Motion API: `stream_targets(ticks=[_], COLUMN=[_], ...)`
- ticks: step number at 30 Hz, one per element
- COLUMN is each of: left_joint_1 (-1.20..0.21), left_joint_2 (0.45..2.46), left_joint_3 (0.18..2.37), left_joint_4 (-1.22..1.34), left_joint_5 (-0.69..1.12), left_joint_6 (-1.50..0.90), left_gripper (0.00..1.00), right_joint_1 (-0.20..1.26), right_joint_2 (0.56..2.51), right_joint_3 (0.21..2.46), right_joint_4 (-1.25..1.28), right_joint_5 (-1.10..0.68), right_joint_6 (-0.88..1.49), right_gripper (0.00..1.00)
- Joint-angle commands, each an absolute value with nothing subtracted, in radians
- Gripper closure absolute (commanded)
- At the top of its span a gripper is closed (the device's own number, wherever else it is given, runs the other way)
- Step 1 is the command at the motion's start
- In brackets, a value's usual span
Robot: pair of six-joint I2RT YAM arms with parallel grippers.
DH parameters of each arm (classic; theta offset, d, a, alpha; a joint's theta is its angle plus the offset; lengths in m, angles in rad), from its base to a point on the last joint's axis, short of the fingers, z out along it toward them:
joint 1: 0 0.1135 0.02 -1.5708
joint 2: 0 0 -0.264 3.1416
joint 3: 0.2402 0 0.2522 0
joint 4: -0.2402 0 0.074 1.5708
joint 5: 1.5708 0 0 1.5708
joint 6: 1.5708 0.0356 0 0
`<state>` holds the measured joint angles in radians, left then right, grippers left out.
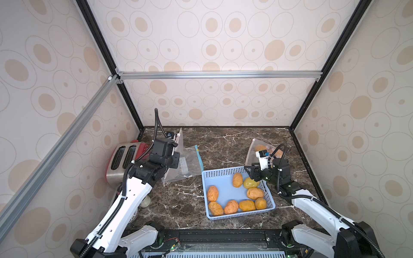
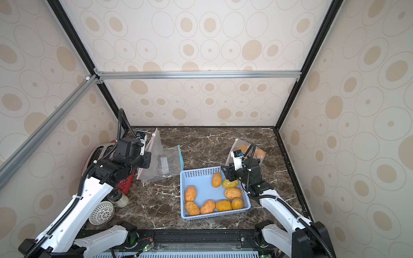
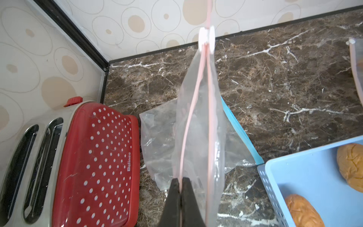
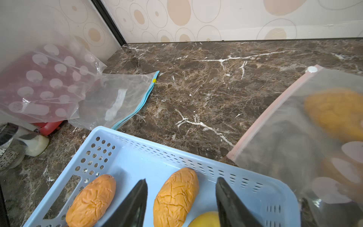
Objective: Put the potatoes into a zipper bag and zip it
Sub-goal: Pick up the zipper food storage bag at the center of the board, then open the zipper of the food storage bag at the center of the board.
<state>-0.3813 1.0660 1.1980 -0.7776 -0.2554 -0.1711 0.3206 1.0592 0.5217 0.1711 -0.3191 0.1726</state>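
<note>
Picking stage, with right gripper [image 4: 181, 198] spread above a wrinkly orange potato [image 4: 175, 196] at the back middle of the blue basket [image 1: 223, 172]; next, lower, close, then carry left into the pink-zip bag [image 3: 198, 118] pinched in the clamped left gripper [image 3: 179, 184], mouth barely parted

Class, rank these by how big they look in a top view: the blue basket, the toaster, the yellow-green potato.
Largest to smallest: blue basket, toaster (partly hidden, so less sure), yellow-green potato.

Red toaster [image 1: 121, 159] by left wall; blue basket [image 1: 223, 172] mid-table; jar [image 2: 118, 198] beside white perforated dome [image 2: 101, 212].
</note>
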Motion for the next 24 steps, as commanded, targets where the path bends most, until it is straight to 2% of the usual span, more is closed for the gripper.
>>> stream_targets(ticks=[1, 7, 14, 18, 24], left_joint_1=[-0.374, -0.377, -0.414, -0.463, -0.506], left_joint_2=[1.028, 1.005, 1.029, 1.078, 1.145], left_joint_3=[1.179, 1.008, 0.779, 0.714, 0.711], left_joint_4=[-0.836, -0.602, -0.145, 0.020, 0.041], left_joint_5=[-0.186, 0.233, 0.512, 0.545, 0.515], left_joint_6=[-0.206, -0.292, -0.494, -0.555, -0.554], left_gripper=[1.00, 1.00, 1.00, 1.00, 1.00], right_joint_1=[0.345, 0.385, 0.563, 0.654, 0.792], right_joint_2=[1.077, 1.077, 1.133, 1.210, 1.385], right_joint_3=[0.554, 0.564, 0.651, 0.721, 0.911], right_joint_4=[0.191, 0.194, 0.166, 0.156, 0.098], right_joint_5=[-0.330, -0.335, -0.330, -0.268, -0.209], right_joint_6=[0.155, 0.151, 0.195, 0.322, 0.420], right_gripper=[0.43, 0.42, 0.39, 0.38, 0.37])
